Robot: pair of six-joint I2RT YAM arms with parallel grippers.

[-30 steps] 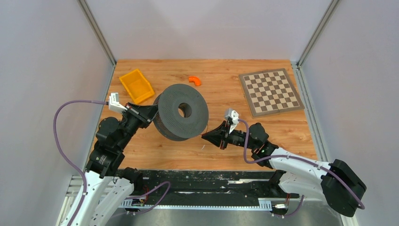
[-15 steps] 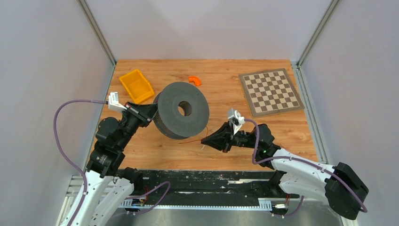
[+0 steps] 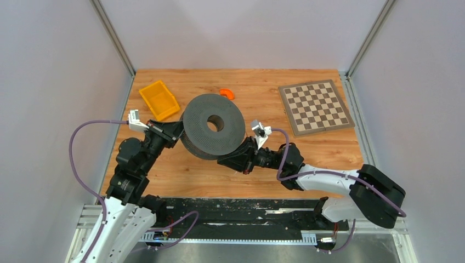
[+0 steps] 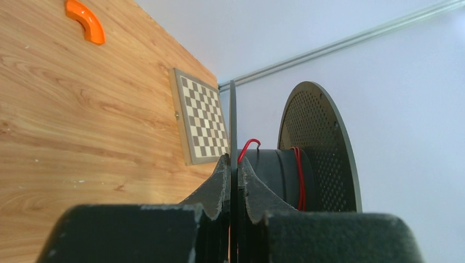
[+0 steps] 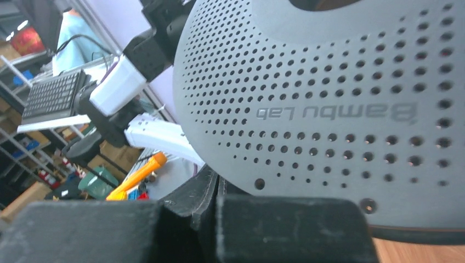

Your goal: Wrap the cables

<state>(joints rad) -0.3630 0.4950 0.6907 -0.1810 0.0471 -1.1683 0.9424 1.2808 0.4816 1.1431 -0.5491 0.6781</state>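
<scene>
A dark grey perforated spool [image 3: 213,127] is held tilted above the table. My left gripper [image 3: 178,130] is shut on the thin edge of its near flange [image 4: 232,120]; the fingertips [image 4: 224,167] pinch it from both sides. The cable is a thin red wire with a few turns on the hub [image 4: 299,175] and a small loop [image 4: 249,145] beside the flange. My right gripper [image 3: 222,160] sits tucked under the spool's lower front edge, jaws pressed together [image 5: 215,175] below the perforated flange [image 5: 329,109]. The wire at its tips is hidden by the spool.
A yellow bin [image 3: 159,99] stands at the back left. A small orange curved piece [image 3: 227,93] lies behind the spool. A chessboard [image 3: 315,106] lies at the back right. Grey walls close in on both sides.
My right gripper has swung left and in under the spool's front edge. The red wire trailing on the table is now hidden. The spool has tilted up slightly; the left gripper keeps its hold.
</scene>
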